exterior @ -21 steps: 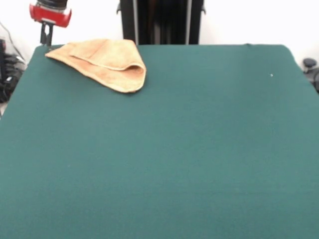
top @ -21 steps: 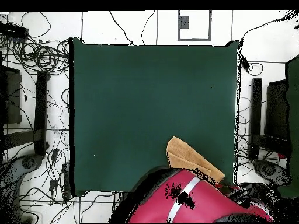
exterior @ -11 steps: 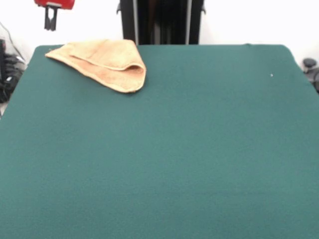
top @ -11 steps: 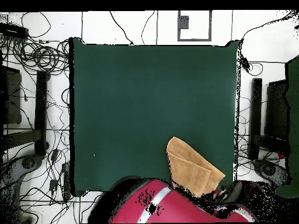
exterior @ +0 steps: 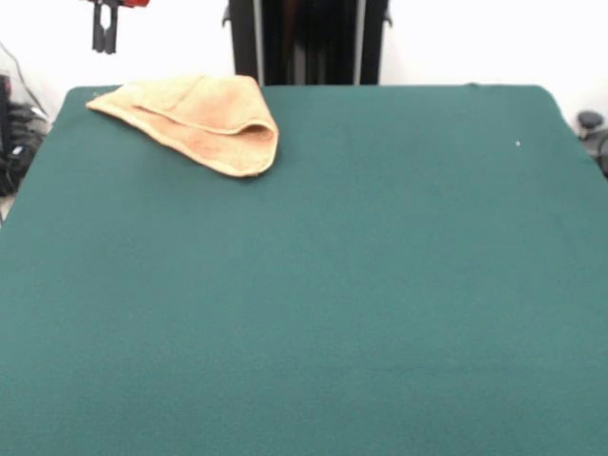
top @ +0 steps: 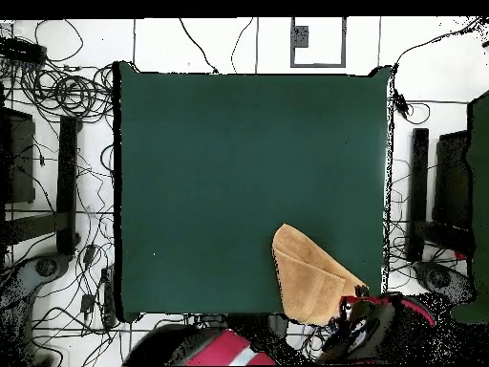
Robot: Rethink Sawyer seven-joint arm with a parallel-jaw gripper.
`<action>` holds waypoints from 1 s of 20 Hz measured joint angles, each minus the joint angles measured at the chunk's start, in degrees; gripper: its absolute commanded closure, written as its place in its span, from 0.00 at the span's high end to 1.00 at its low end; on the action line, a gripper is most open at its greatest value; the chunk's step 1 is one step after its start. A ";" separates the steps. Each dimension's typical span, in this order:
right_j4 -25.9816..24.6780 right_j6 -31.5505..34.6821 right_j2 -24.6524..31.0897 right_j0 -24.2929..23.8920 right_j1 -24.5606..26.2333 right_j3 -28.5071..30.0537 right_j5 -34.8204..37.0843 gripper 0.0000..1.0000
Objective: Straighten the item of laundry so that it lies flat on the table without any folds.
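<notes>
A plain white wall (exterior: 475, 38) runs behind the scene, evenly lit. From above, the floor (top: 239, 43) is white, crossed by thin dark seams, and strewn with black cables (top: 67, 91), thickest at 9 and 10 o'clock, where several lie coiled. A small grey-framed square marker (top: 317, 40) sits at 12 o'clock. Dark equipment stands (top: 67, 182) flank the 9 and 3 o'clock sides.

Nubby orange-tan terry-cloth towel (exterior: 199, 119), matt dark green felt-like table (exterior: 332, 285) cover, smooth and unwrinkled
</notes>
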 measured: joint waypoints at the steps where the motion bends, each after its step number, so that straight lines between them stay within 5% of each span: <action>1: 0.74 0.01 0.13 -0.51 -0.24 -0.02 -0.06 0.00; 10: 17.20 0.00 2.69 -10.34 0.10 0.00 -4.10 0.00; 20: 18.74 0.00 6.11 -11.87 1.78 0.13 -8.99 0.00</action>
